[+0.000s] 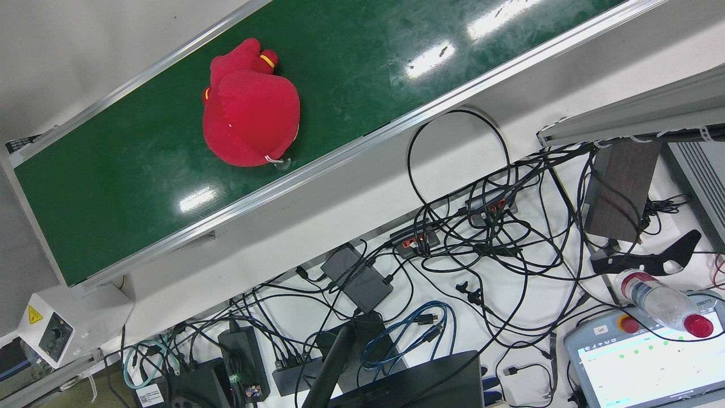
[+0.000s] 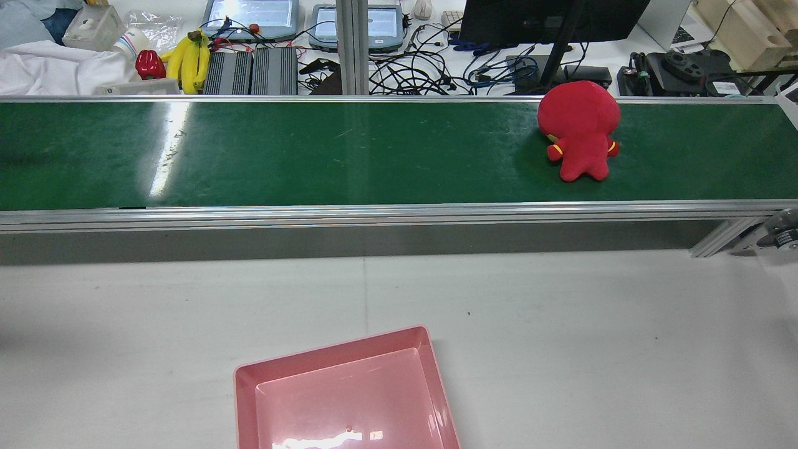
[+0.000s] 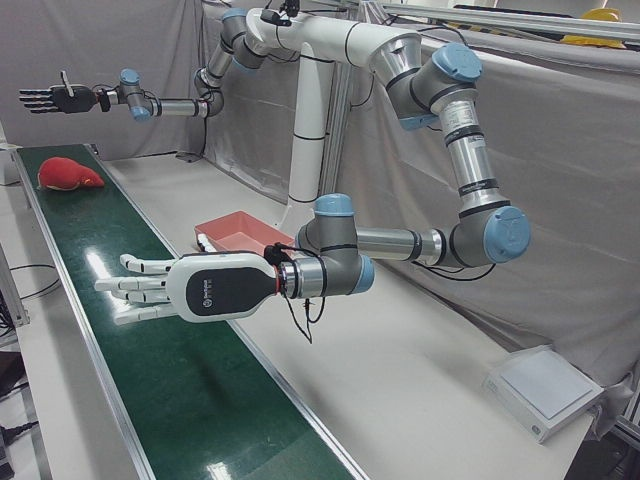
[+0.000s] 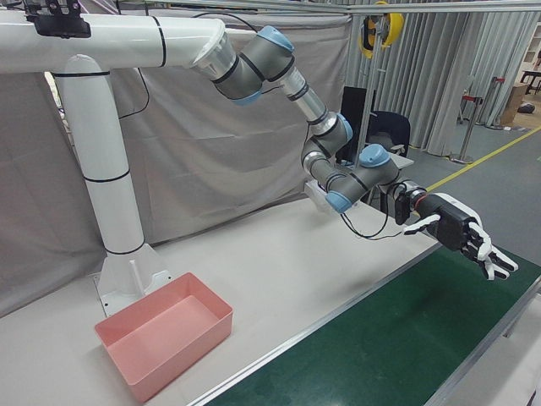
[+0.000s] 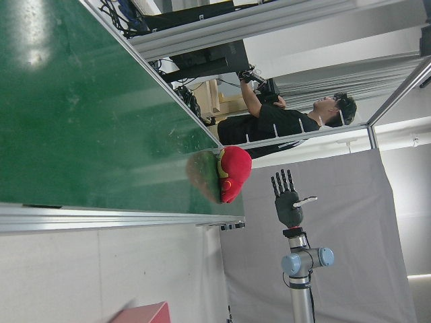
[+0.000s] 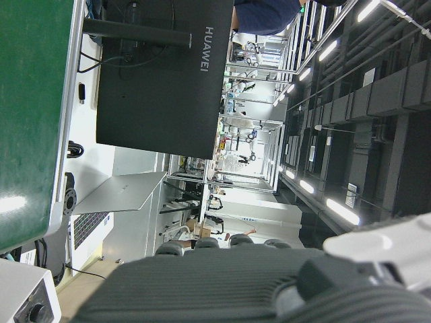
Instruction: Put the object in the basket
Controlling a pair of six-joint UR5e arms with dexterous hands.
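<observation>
red plush toy (image 2: 580, 129) lies on green belt (image 2: 312, 156), well apart from both spread, empty robot hands.

"HUAWEI" across back of black monitor (image 6: 161, 77). "OBOTS", partly cut off, on teach pendant (image 1: 645, 362) casing; small tag there reads "left". Yellow warning triangle on grey switch box (image 1: 46, 330).

The soft toy (image 2: 580, 128) is red with little yellow bands. The belt (image 2: 312, 156) is dark green. The basket (image 2: 346, 393) is pink. The table (image 2: 561, 337) is pale grey.
</observation>
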